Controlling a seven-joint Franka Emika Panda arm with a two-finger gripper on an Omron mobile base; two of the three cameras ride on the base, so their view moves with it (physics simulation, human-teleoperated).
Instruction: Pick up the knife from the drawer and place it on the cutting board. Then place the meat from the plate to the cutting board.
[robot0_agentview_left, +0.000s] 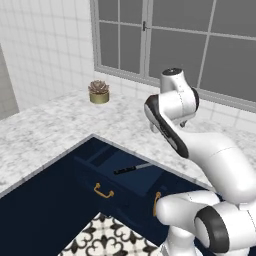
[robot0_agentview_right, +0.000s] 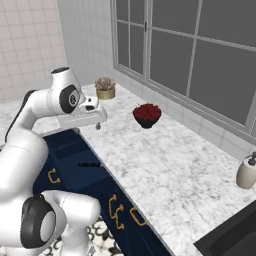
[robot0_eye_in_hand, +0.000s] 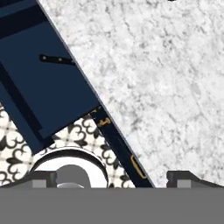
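One knife (robot0_agentview_left: 132, 168) lies in the open drawer (robot0_agentview_left: 102, 165) in the left base view, black handle toward the left and grey blade toward the right, near the drawer's far edge under the counter (robot0_agentview_left: 45, 130) lip. The arm is folded high above it, so the step in hand looks like the reach down for the knife, not yet begun. A brass pull (robot0_agentview_left: 103, 190) marks the drawer front, and a potted succulent (robot0_agentview_left: 99, 92) stands well apart on the far counter.

From the right base view, the gripper (robot0_agentview_right: 98, 125) hangs over the counter edge, beyond the drawer's right rim, with the knife below and nearer. A bowl of red fruit (robot0_agentview_right: 147, 115) sits to the right on the counter, and a soap bottle (robot0_agentview_right: 246, 172) stands far right. To do this well, I would say the hand needs to shift left over the drawer before dropping.

Looking along the hand, the finger tips (robot0_eye_in_hand: 187, 176) stand wide apart, holding nothing. The knife sits near the upper left, its tip close to the counter overhang. A grasp on the handle end, jaws across it, seems safest, since the blade end crowds the edge.
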